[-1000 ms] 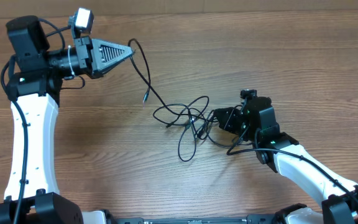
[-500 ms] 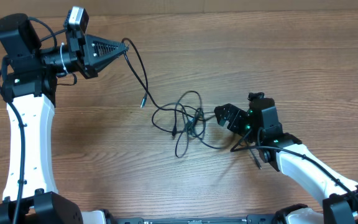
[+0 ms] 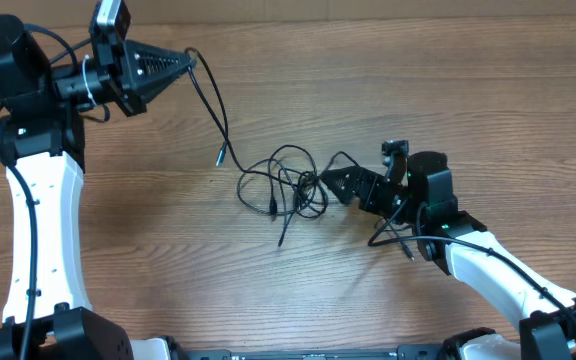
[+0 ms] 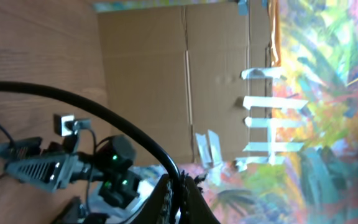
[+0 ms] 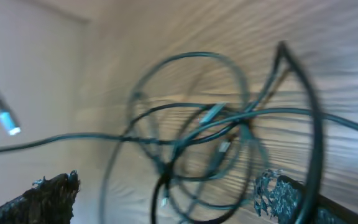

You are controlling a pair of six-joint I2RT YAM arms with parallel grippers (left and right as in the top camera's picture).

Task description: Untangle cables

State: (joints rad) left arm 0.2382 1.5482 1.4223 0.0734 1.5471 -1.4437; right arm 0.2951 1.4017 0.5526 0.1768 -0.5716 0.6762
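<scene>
The left pincer is clamped on one strand, held up at the far left of the counter. The cables lie knotted mid-counter. The right pincer stands apart beside the knot, gripping nothing, so a further pull could drag or tighten the tangle. The arm lead lies clear of the knot and nothing else crowds in.

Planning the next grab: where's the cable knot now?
Overhead, the knot lies centrally, just beyond the open right gripper's fingertips; one strand runs to the left gripper, shut on it.
</scene>
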